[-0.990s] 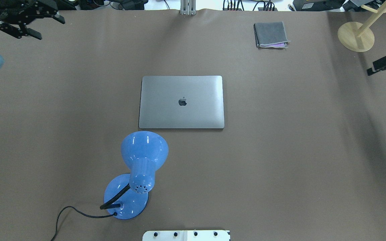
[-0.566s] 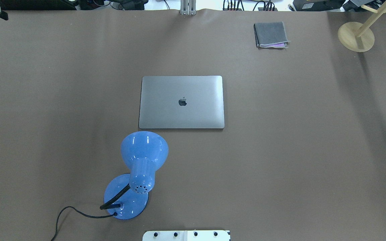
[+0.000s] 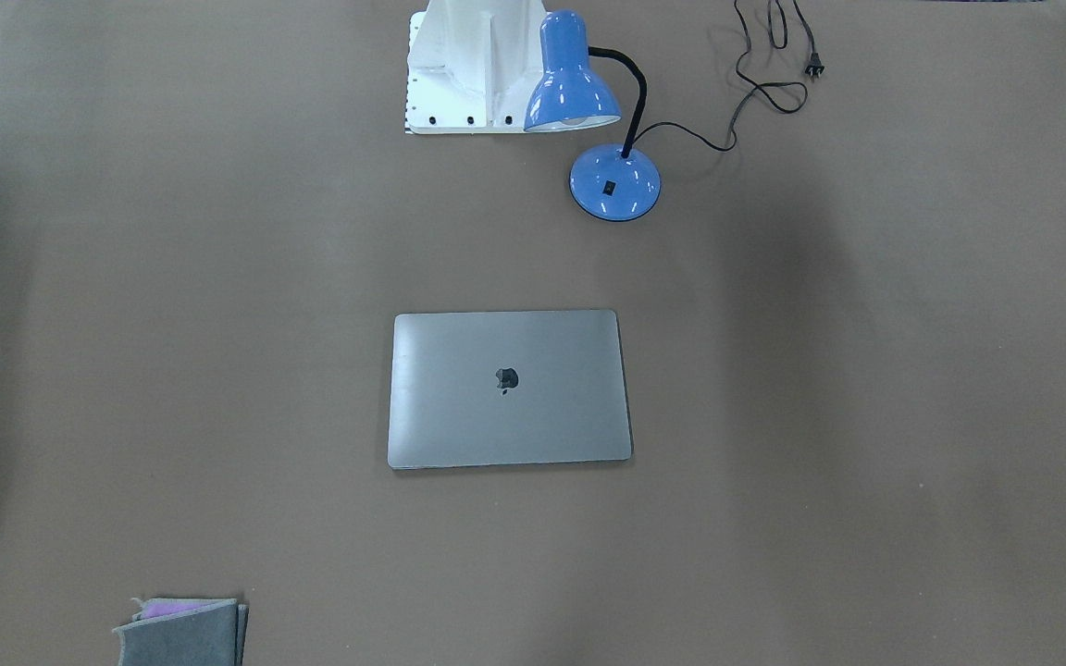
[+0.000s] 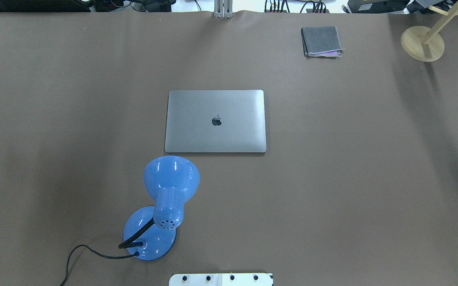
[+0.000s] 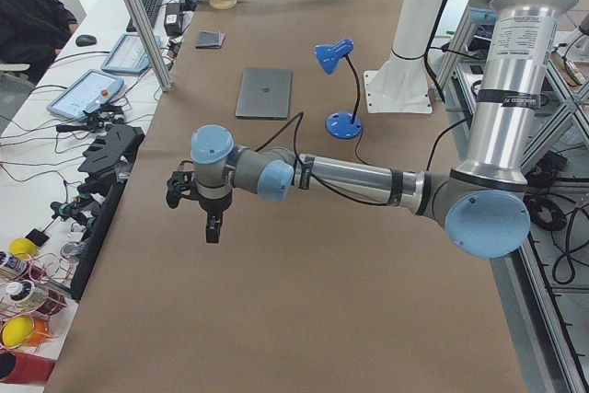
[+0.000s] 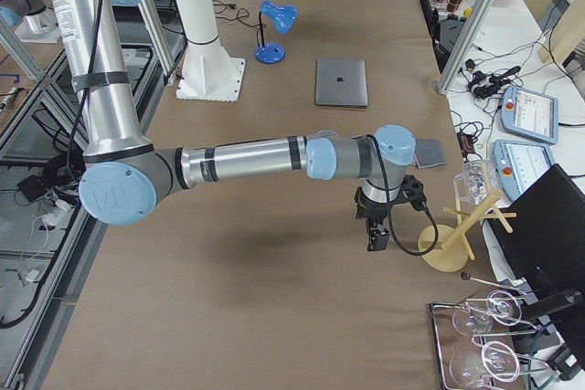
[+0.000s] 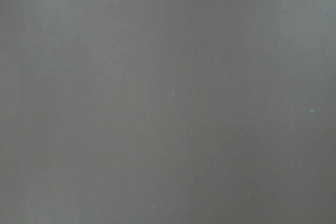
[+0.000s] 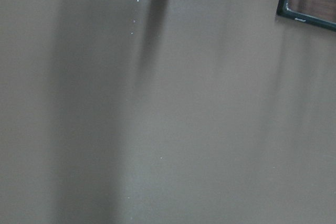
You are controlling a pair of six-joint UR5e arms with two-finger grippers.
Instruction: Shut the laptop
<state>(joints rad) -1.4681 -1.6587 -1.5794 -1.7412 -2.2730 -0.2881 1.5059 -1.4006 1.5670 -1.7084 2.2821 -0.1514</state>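
Observation:
The laptop (image 4: pixel 215 121) lies shut in the middle of the table, with its grey lid and dark apple logo facing up. It also shows in the front view (image 3: pixel 509 388) and small in the exterior left view (image 5: pixel 264 92) and the exterior right view (image 6: pixel 342 82). My left gripper (image 5: pixel 213 227) hangs over bare table far out at the left end, well away from the laptop. My right gripper (image 6: pixel 375 239) hangs over the table's right end next to the wooden stand. Neither gripper shows in the overhead or front views, so I cannot tell whether either is open or shut.
A blue desk lamp (image 4: pixel 161 206) stands just in front of the laptop on the robot's side, with its cord trailing left. A folded grey cloth (image 4: pixel 321 41) lies far back right. A wooden stand (image 4: pixel 422 43) sits at the far right corner. The white robot base (image 4: pixel 221 279) is at the near edge.
Both grippers have moved outward and left the overhead view: the left past the far left corner, the right past the right edge. The laptop has not moved.

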